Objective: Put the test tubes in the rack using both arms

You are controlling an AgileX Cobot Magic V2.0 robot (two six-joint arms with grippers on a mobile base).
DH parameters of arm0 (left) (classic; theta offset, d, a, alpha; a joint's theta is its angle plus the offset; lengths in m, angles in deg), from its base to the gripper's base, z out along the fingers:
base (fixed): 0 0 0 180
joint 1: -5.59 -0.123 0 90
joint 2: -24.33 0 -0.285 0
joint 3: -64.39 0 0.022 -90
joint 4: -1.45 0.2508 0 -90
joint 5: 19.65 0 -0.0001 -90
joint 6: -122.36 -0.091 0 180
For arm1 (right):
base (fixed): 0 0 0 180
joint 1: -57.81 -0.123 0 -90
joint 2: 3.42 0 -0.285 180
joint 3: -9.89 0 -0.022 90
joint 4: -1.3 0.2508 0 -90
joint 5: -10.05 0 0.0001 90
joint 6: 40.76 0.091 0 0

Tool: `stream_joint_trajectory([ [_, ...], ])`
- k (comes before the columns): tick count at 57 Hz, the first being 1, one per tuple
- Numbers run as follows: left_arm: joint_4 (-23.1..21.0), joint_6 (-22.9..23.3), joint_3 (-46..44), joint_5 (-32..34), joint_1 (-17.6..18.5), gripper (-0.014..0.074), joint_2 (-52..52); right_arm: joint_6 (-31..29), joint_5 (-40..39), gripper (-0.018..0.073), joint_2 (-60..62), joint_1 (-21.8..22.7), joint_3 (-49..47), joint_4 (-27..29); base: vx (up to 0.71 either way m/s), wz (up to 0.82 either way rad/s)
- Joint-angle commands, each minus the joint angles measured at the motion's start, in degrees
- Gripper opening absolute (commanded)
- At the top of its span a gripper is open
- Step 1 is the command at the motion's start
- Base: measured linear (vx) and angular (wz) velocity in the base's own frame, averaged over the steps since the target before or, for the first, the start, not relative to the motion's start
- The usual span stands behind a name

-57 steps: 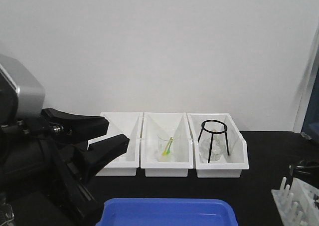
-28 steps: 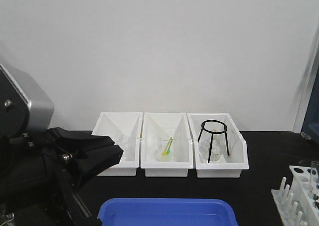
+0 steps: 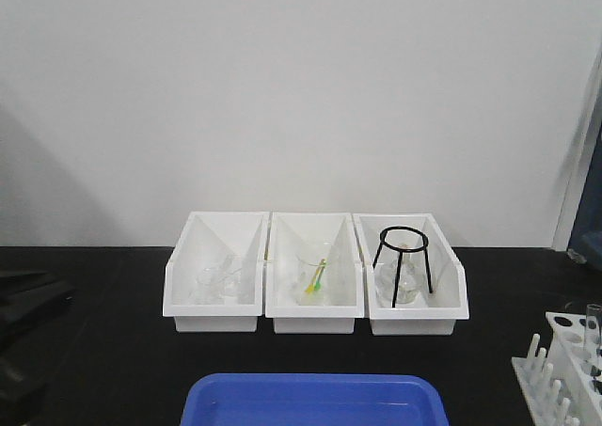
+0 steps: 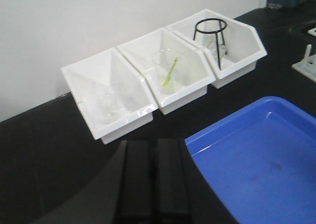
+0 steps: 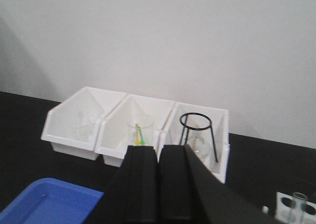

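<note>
The white rack (image 3: 562,374) stands at the table's front right corner, cut off by the frame edge. One clear test tube (image 3: 593,324) stands upright in it. The rack (image 5: 295,204) and the tube (image 5: 298,200) also show at the bottom right of the right wrist view. My right gripper (image 5: 158,149) is shut and empty, raised and left of the rack. My left gripper (image 4: 154,144) is shut and empty, low over the black table left of the blue tray. Only a dark part of the left arm (image 3: 26,294) shows at the front view's left edge.
Three white open-fronted bins (image 3: 316,221) stand in a row at the back: clear glassware in the left, a beaker (image 3: 315,277) with green and yellow sticks in the middle, a black ring stand (image 3: 404,257) over a flask in the right. A blue tray (image 3: 315,400) lies at the front.
The left arm has drawn back out of the front view to the left edge. The dark right gripper seen by the rack has gone, and a tube now stands in the rack.
</note>
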Motion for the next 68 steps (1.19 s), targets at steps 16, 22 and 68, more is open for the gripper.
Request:
stream_joint_trajectory([
  [16, 0.46, 3.79, 15.15, 5.43, -1.89, -0.002, -19.94, -0.91, -2.39, -0.0008, 0.36, -3.01, -1.66, 0.23, 0.0, 0.0],
  [22, 0.46, 3.79, 16.2, 4.15, -1.89, -0.002, -22.75, -0.91, -2.23, -0.0008, 0.36, -3.01, -1.66, 0.23, 0.0, 0.0],
  [68, 6.53, 3.73, 18.23, 10.51, -1.99, -0.002, -26.0, -0.91, -2.23, -0.0008, 0.36, -3.01, -1.66, 0.29, 0.0, 0.0],
])
